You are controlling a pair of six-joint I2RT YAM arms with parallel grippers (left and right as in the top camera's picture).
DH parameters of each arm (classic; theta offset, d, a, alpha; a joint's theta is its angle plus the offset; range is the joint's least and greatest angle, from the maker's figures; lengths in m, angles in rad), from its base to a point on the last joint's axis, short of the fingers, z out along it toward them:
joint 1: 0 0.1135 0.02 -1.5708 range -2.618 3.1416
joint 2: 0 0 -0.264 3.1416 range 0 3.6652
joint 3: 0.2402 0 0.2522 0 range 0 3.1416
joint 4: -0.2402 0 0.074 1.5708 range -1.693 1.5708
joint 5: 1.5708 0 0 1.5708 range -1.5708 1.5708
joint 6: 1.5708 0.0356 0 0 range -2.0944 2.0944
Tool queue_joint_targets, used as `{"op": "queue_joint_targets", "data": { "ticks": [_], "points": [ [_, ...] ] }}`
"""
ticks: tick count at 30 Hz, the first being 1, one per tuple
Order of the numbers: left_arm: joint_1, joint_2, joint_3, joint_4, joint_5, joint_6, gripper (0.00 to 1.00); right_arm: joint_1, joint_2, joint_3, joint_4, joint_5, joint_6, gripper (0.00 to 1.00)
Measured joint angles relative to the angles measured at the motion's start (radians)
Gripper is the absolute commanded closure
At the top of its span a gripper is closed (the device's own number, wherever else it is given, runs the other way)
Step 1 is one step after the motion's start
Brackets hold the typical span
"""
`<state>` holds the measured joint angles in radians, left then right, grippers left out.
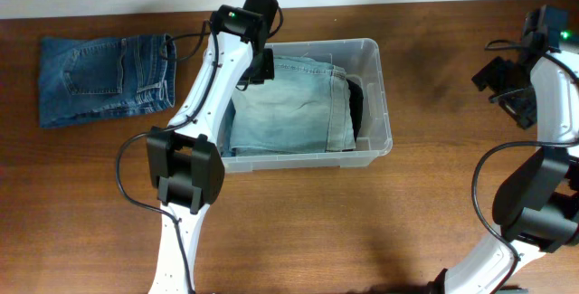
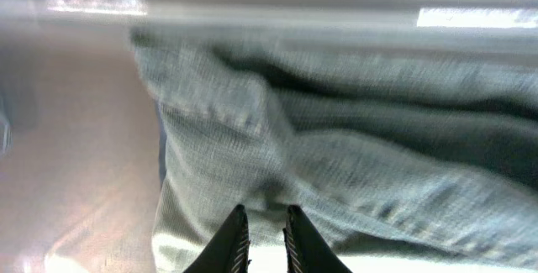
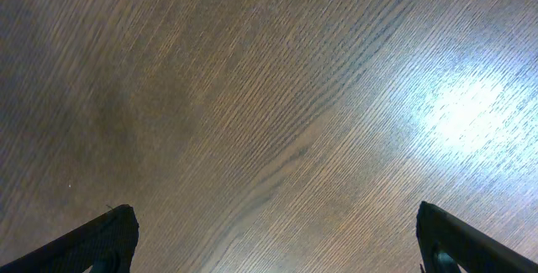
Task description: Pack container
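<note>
The clear plastic container (image 1: 385,104) stands at the middle of the table. A folded pair of light blue jeans (image 1: 289,104) lies inside it, over a dark garment (image 1: 356,104) at its right end. My left gripper (image 1: 261,66) is down inside the container's back left part. In the left wrist view its fingers (image 2: 263,216) are nearly closed, empty above the light jeans (image 2: 353,164), with the container wall (image 2: 252,8) behind. My right gripper (image 1: 503,80) hovers over bare table at the far right, open wide and empty (image 3: 277,227).
A folded pair of dark blue jeans (image 1: 104,79) lies flat on the wooden table (image 1: 362,231) at the back left, left of the container. The left arm's cable runs over its right edge.
</note>
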<state>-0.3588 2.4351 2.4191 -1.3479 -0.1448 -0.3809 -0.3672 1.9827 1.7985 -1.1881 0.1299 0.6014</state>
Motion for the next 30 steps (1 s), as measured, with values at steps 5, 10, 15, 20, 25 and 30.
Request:
{"op": "queue_joint_targets", "data": {
  "ticks": [5,10,15,20,25,30],
  "points": [
    [0.0,0.035,0.0,0.035,-0.001,0.0,0.83,0.0,0.0,0.0,0.0,0.0,0.001,0.01],
    [0.0,0.087,0.002,0.047,-0.003,0.0,0.83,0.0,0.0,0.0,0.0,0.0,0.0,0.02],
    [0.0,0.087,0.008,0.037,-0.005,0.005,0.83,0.0,0.0,0.0,0.0,0.0,0.0,0.02],
    [0.0,0.087,0.032,0.017,-0.005,0.023,0.83,0.0,0.0,0.0,0.0,0.0,0.001,0.01],
    [-0.003,0.063,0.068,-0.027,-0.004,0.023,0.83,0.0,0.0,0.0,0.0,0.0,0.001,0.02],
    [-0.02,-0.034,0.081,-0.089,-0.003,0.026,0.83,0.0,0.0,0.0,0.0,0.0,0.001,0.02]
  ]
}}
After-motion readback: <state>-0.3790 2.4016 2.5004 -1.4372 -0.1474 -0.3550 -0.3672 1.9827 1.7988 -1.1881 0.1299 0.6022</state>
